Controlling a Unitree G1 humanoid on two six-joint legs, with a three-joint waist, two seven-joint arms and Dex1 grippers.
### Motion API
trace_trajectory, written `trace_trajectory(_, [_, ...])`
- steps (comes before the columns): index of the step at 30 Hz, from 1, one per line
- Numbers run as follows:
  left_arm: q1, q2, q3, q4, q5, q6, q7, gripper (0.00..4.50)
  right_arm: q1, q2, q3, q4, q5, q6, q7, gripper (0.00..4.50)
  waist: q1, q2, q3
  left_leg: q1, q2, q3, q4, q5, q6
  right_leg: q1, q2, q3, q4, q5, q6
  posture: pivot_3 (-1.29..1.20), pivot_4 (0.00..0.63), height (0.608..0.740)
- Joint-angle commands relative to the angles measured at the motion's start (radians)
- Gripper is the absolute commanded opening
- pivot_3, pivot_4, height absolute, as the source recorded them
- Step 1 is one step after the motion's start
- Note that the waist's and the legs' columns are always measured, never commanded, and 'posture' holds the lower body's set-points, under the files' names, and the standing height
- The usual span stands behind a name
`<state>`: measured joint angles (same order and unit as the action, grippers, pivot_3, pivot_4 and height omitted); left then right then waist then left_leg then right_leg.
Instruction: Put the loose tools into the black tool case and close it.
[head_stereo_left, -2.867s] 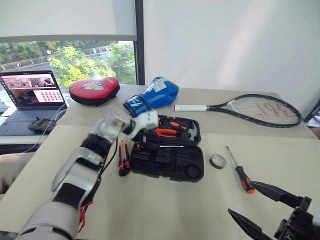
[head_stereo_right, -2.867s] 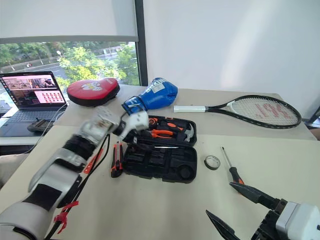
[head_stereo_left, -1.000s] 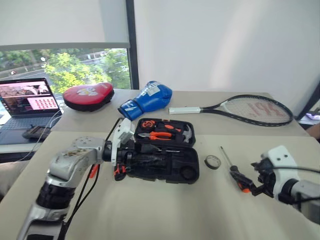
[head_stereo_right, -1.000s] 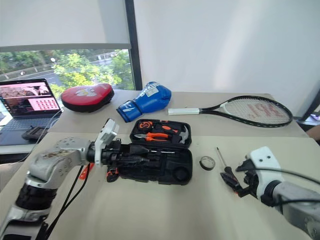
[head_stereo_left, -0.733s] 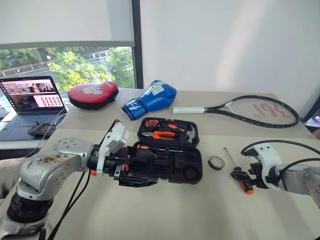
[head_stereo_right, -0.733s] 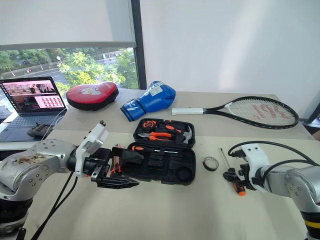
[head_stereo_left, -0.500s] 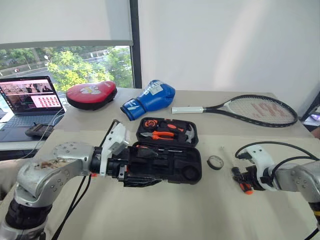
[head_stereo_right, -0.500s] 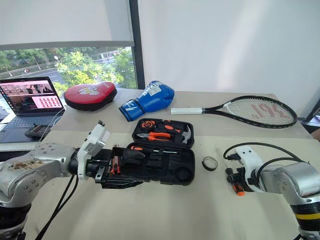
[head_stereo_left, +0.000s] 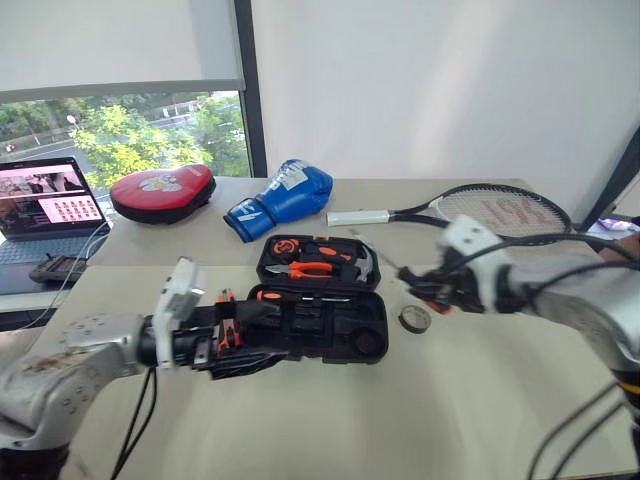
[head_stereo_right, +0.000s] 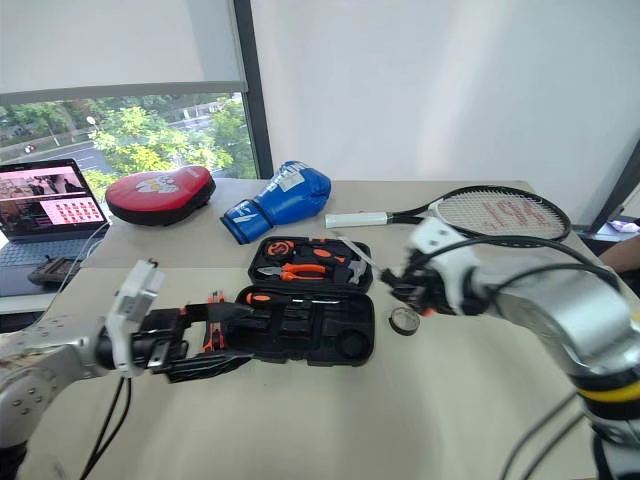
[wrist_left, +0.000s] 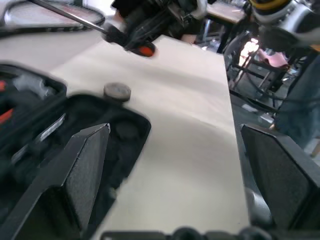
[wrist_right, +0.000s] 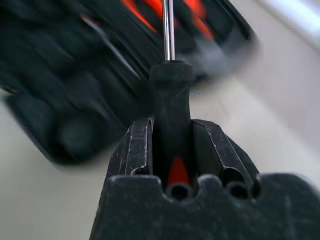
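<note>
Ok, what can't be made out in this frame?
- Black tool case, right wrist view: smeared, so its slots are unreadable.
- Case's near left corner, eye views: behind the open left gripper.
- Screwdriver shaft, left eye view: blurred ahead of the right gripper.
- Tape roll: too small for detail.

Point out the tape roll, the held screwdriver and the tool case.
tape roll (head_stereo_left: 414, 319), left eye view, its ring.
screwdriver (wrist_right: 171, 107), right wrist view, its black handle.
tool case (head_stereo_left: 372, 322), left eye view, its near half's rim.

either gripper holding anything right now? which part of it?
The right gripper is shut on the screwdriver, fingers on its black-and-orange handle, shaft pointing toward the tool case. The left gripper is open and holds nothing.
</note>
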<state>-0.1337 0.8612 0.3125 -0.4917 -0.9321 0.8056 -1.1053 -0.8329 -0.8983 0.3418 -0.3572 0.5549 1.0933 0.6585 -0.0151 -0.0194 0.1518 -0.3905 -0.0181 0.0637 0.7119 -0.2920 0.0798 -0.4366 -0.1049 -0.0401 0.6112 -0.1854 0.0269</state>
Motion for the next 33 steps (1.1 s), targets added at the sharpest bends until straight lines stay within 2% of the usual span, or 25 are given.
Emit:
trace_trajectory(1, [0.046, 0.018, 0.041, 0.024, 0.019, -0.057, -0.044, 4.50, -0.136, 0.085, 0.247, 0.204, -0.222, -0.196, 0.154, 0.86, 0.009, 0.002, 0.002, -0.001, -0.001, -0.001, 0.000, 0.000, 0.000, -0.001, 0.000, -0.001, 0.000, 0.000, 0.000, 0.00, 0.150, 0.740])
trace_trajectory(3, [0.064, 0.019, 0.049, 0.039, 0.034, -0.076, -0.043, 4.50, -0.211, 0.143, 0.354, 0.372, -0.341, -0.327, 0.239, 0.86, 0.015, 0.002, 0.004, -0.003, -0.002, 0.000, 0.000, 0.004, -0.006, -0.002, -0.001, -0.001, 0.000, 0.000, 0.000, 0.00, 0.150, 0.740])
trace_trajectory(5, [0.078, 0.022, 0.058, 0.042, 0.040, -0.090, -0.050, 4.50, -0.249, 0.178, 0.395, 0.482, -0.411, -0.422, 0.294, 0.86, 0.018, 0.002, 0.005, -0.005, -0.003, 0.000, 0.001, 0.004, -0.007, -0.003, -0.002, -0.002, 0.000, 0.000, 0.000, 0.00, 0.150, 0.740])
trace_trajectory(11, [0.141, 0.024, 0.114, 0.006, 0.025, -0.094, -0.034, 4.50, -0.274, 0.228, 0.415, 0.572, -0.505, -0.529, 0.461, 0.86, 0.013, 0.002, 0.006, -0.012, -0.004, 0.000, 0.001, 0.003, -0.006, -0.007, -0.003, -0.003, -0.001, 0.002, 0.002, 0.00, 0.150, 0.740])
trace_trajectory(15, [0.161, 0.023, 0.122, -0.004, 0.028, -0.103, -0.028, 4.50, -0.258, 0.258, 0.394, 0.580, -0.543, -0.529, 0.505, 0.86, 0.004, 0.003, 0.006, -0.014, -0.002, -0.001, 0.000, 0.002, -0.009, -0.010, -0.003, -0.007, -0.001, 0.001, 0.002, 0.00, 0.150, 0.740])
trace_trajectory(20, [0.161, 0.023, 0.115, 0.003, 0.038, -0.117, -0.025, 4.50, -0.255, 0.286, 0.368, 0.557, -0.550, -0.443, 0.557, 0.86, 0.002, 0.003, 0.006, -0.013, -0.002, -0.001, 0.000, 0.003, -0.011, -0.011, -0.003, -0.007, -0.001, 0.001, 0.002, 0.00, 0.150, 0.740])
trace_trajectory(26, [0.144, 0.017, 0.085, 0.016, 0.055, -0.139, -0.026, 4.50, -0.238, 0.351, 0.348, 0.609, -0.561, -0.359, 0.556, 0.86, 0.001, 0.003, 0.006, -0.012, -0.002, -0.001, 0.000, 0.004, -0.011, -0.013, -0.003, -0.005, 0.001, 0.001, 0.001, 0.00, 0.150, 0.740])
trace_trajectory(33, [0.145, 0.017, 0.070, 0.019, 0.066, -0.156, -0.032, 4.50, -0.221, 0.357, 0.342, 0.630, -0.591, -0.382, 0.581, 0.86, -0.002, 0.003, 0.006, -0.012, -0.002, 0.000, 0.000, 0.004, -0.012, -0.013, -0.003, -0.005, 0.002, 0.002, 0.000, 0.00, 0.150, 0.740])
